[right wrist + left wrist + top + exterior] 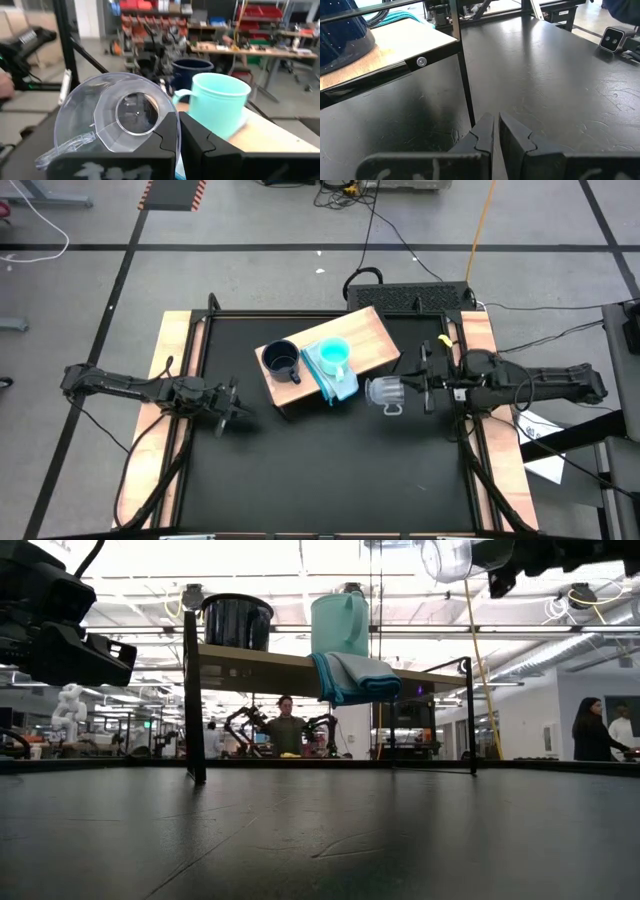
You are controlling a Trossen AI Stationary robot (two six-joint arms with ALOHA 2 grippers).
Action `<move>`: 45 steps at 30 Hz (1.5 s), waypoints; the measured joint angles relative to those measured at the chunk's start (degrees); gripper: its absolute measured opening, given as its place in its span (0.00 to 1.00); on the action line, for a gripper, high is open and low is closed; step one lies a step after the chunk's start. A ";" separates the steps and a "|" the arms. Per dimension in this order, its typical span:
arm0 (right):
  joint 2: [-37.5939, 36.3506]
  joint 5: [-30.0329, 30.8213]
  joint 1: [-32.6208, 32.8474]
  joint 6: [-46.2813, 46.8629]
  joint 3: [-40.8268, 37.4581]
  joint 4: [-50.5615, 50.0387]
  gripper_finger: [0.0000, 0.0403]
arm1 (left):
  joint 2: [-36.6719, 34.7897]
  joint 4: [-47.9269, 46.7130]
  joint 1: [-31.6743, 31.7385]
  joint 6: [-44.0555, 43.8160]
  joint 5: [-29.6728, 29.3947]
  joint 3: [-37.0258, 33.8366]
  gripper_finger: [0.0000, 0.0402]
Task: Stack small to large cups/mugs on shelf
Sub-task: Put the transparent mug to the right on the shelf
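Observation:
The tan wooden shelf [375, 335] stands on thin black legs in the middle of the table. On it stand the dark navy mug [281, 360] and the turquoise cup [333, 355]. The cup rests on a pale blue folded cloth [340, 385] that hangs over the shelf's near edge [350, 675]. My right gripper [418, 387] is shut on the clear glass mug [385, 392], just right of the shelf and above its height [447, 558]. My left gripper [236, 408] is shut and empty, low at the shelf's near left, by a leg [465, 90]. My right gripper holds the glass mug by the wall at its rim [166, 117], pinched between the two fingers. One finger [162, 142] shows in front of the mug's mouth. The fingers come level from the table's right. The mug lies on its side, lifted clear, mouth toward the gripper, handle [65, 150] toward the table's near edge.
The shelf top has bare wood right of the turquoise cup [380, 330]. The black tabletop [330, 470] lies open toward the near edge. People stand in the room beyond the table [590, 730].

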 joint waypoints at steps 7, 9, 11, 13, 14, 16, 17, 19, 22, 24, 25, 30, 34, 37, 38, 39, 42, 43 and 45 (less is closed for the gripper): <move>6.60 -0.02 -5.15 -2.74 13.07 -15.34 0.00 | -0.01 0.02 0.00 0.00 0.00 0.00 0.08; 8.74 -0.04 -6.82 -4.15 16.43 -19.00 0.00 | -0.02 0.02 0.00 0.00 0.00 0.00 0.08; 11.00 -0.12 -8.30 -5.53 19.70 -21.67 0.00 | -0.01 0.02 0.00 0.00 0.00 0.00 0.08; 13.40 -1.66 -9.89 -6.53 22.65 -23.60 0.00 | 0.00 0.02 0.00 0.00 0.00 0.00 0.08; 14.69 -2.84 -10.70 -6.87 24.00 -24.26 0.00 | 0.00 0.02 0.00 0.00 0.00 0.00 0.08; 17.35 -5.57 -12.34 -7.31 26.43 -24.54 0.00 | -0.01 0.04 0.00 0.00 0.00 0.00 0.08; 18.81 -6.90 -13.19 -7.81 27.75 -25.06 0.00 | -0.01 0.03 0.00 0.00 0.00 0.00 0.08; 21.93 -8.75 -15.11 -8.69 30.65 -27.69 0.00 | -0.01 0.04 0.00 0.00 0.00 0.00 0.08; 26.34 -9.01 -17.58 -10.24 34.60 -32.26 0.00 | -0.02 0.02 0.00 -0.04 0.00 0.00 0.08; 28.36 -9.01 -19.01 -11.31 36.41 -34.07 0.00 | 0.00 0.04 0.00 -0.21 0.00 0.00 0.08; 29.03 -9.02 -19.58 -11.57 37.03 -34.36 0.00 | -0.01 0.02 0.00 -0.28 0.00 0.00 0.08; 30.85 -9.56 -22.48 -14.80 39.72 -38.06 0.00 | 0.00 0.04 0.00 -0.19 0.00 0.00 0.08; 31.94 -9.49 -25.33 -15.92 41.14 -40.72 0.00 | -0.01 0.02 0.00 -0.09 0.00 0.00 0.08; 32.97 -9.82 -27.17 -17.28 41.98 -41.60 0.00 | -0.01 0.03 0.00 -0.05 0.00 0.00 0.08; 33.62 -10.44 -27.85 -17.67 42.38 -42.52 0.00 | 0.00 0.04 0.00 -0.04 0.00 0.00 0.08; 34.45 -10.56 -28.40 -17.80 43.00 -43.52 0.00 | 0.00 0.04 0.00 -0.04 0.00 0.00 0.08; 37.34 -10.56 -29.69 -17.97 45.40 -46.37 0.00 | 0.00 0.04 0.00 -0.04 0.00 0.00 0.08; 38.31 -10.56 -29.94 -18.15 46.29 -47.07 0.00 | -0.02 0.03 0.00 -0.04 0.00 0.00 0.08; 40.46 -10.56 -30.36 -18.60 48.52 -49.01 0.00 | 0.00 0.03 0.00 -0.02 0.00 0.00 0.08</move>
